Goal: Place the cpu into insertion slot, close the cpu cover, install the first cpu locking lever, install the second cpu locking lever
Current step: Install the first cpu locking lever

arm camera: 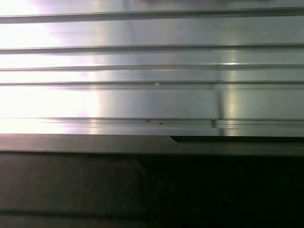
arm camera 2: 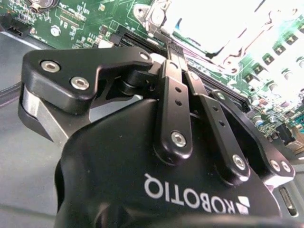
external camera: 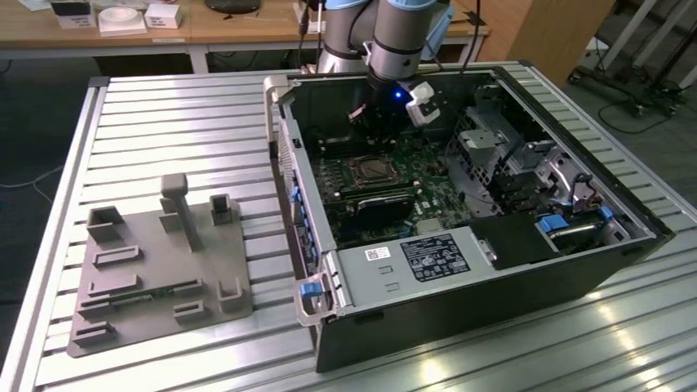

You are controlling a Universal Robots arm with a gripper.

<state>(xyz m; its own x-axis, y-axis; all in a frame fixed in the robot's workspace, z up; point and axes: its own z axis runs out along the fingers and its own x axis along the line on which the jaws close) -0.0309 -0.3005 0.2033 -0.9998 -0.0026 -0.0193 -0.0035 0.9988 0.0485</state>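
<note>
While the arm reaches down into the open computer case (external camera: 610, 245), the gripper (external camera: 370, 131) hangs in the upper middle of the exterior view, just above the green motherboard (external camera: 436, 175). Its fingers are shut together: in the second wrist view the black gripper body and its linkage bars (arm camera 2: 173, 114) fill the lower frame, and the fingertips show beyond them. Nothing can be seen held.

From the gripper outward, the insertion slot (external camera: 374, 171) lies directly below it in the exterior view, near and slightly toward the frame's bottom, in the left part of the case. It reads as a dark square with a silvery metal rim; whether the cpu already sits inside, and how the cpu cover lies, cannot be judged from this view. In the second wrist view a bright, overexposed silvery metal frame (arm camera 2: 213, 23) occupies the upper right of the frame, just past the tip end of the linkage, with green board around it; this is judged to be the socket region, lying ahead of the gripper and close to it.

Farther out, a black card (external camera: 381, 214) sits below the slot in the exterior view. The case rests on a ribbed aluminium table (external camera: 163, 122); a grey fixture tray (external camera: 153, 269) lies well apart at lower left. In the first wrist view the table's ribs (arm camera: 152, 66) run horizontally.
</note>
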